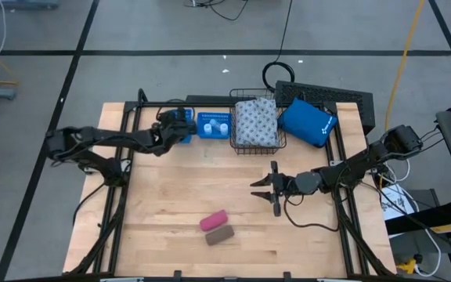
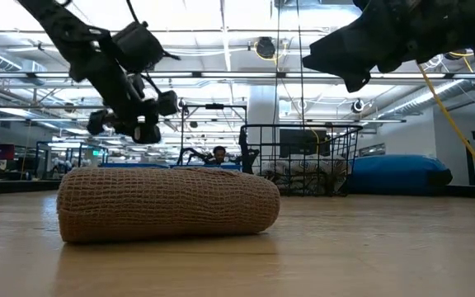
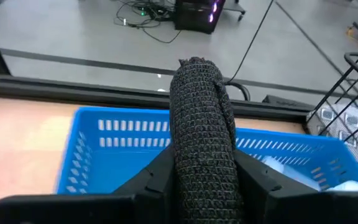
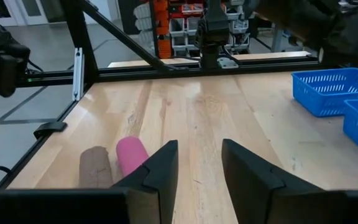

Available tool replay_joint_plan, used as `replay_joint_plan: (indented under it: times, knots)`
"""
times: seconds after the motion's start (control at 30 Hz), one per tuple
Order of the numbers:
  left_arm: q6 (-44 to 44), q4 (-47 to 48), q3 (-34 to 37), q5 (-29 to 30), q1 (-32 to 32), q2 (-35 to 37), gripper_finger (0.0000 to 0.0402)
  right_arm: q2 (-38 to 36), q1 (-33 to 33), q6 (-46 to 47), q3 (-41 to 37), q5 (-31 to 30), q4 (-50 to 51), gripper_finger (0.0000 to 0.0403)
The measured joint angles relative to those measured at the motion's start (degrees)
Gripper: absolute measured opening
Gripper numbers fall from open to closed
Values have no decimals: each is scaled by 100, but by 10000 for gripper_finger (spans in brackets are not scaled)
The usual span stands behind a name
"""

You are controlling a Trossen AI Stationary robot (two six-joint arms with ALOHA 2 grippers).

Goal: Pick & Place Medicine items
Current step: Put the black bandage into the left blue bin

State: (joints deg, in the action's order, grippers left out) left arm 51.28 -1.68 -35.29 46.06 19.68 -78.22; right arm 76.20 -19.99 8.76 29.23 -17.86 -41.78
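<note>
The left tool [image 3: 204, 180] is clamped on a dark, net-textured roll [image 3: 202, 130] and holds it over a blue perforated tray [image 3: 104, 152] at the worktop's [image 1: 178, 204] eleven o'clock edge. The right tool [image 1: 266, 190], fingers apart and empty, hovers just right of the worktop's centre, pointing toward nine o'clock. The pink block [image 1: 213, 221] and a brown block [image 1: 220, 234] lie touching near six o'clock, while the grey-white patterned pack [image 1: 255, 121] sits in a wire basket [image 1: 282, 141] at twelve o'clock.
</note>
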Motion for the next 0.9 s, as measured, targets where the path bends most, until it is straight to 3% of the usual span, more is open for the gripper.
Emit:
replay_joint_plan:
  times: [0.43,0.9]
  knots:
    - [332,-835,-4,33,183,-1032,113,0,0,-1,0,2,0,116]
    - [300,-928,-4,-208,361,-1151,113,0,0,-46,0,2,0,116]
